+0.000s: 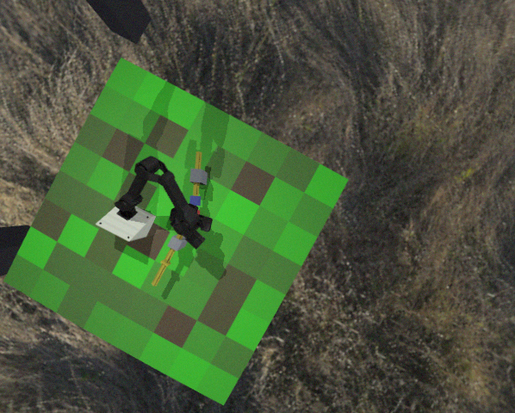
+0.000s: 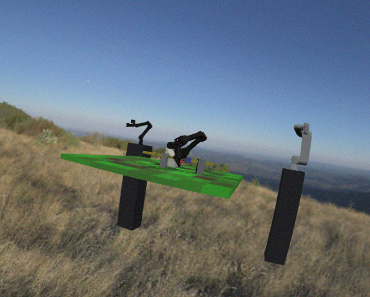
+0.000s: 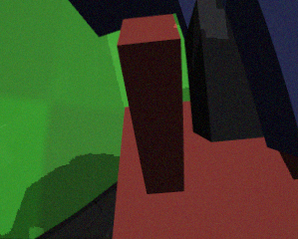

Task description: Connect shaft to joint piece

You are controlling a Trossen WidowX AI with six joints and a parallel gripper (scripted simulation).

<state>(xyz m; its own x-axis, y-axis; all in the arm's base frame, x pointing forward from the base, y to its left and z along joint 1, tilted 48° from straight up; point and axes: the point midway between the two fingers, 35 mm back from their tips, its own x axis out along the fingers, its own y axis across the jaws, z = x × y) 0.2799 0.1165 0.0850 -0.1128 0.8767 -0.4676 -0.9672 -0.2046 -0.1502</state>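
Joint piece (image 1: 198,212) (image 2: 181,161) (image 3: 238,199), red, between the grey blocks (image 1: 198,176) (image 1: 176,243) (image 2: 200,166) (image 2: 163,160): my pincer (image 1: 190,223) (image 2: 179,164) (image 3: 155,164) is clamped on it. I judge it light, rigid, free-swinging, best gripped across its flat sides. My wrist hides its opening from above; the hinges I can't make out.

From my station, top view: arm's base (image 1: 106,223) (image 2: 171,164) sits on the tabletop (image 1: 200,386) (image 2: 146,174), left of the shaft line. First block (image 1: 198,176) (image 2: 199,166) carries the first shaft (image 1: 198,158) (image 2: 211,163); second block (image 1: 176,243) (image 2: 163,160), lower in view, carries the second shaft (image 1: 160,273) (image 2: 148,153). I see the joint piece (image 1: 198,212) (image 2: 181,161) (image 3: 153,214) between the blocks. In my exterior view, one pedestal (image 2: 132,201) stands left, another (image 2: 284,217) right of the tabletop.
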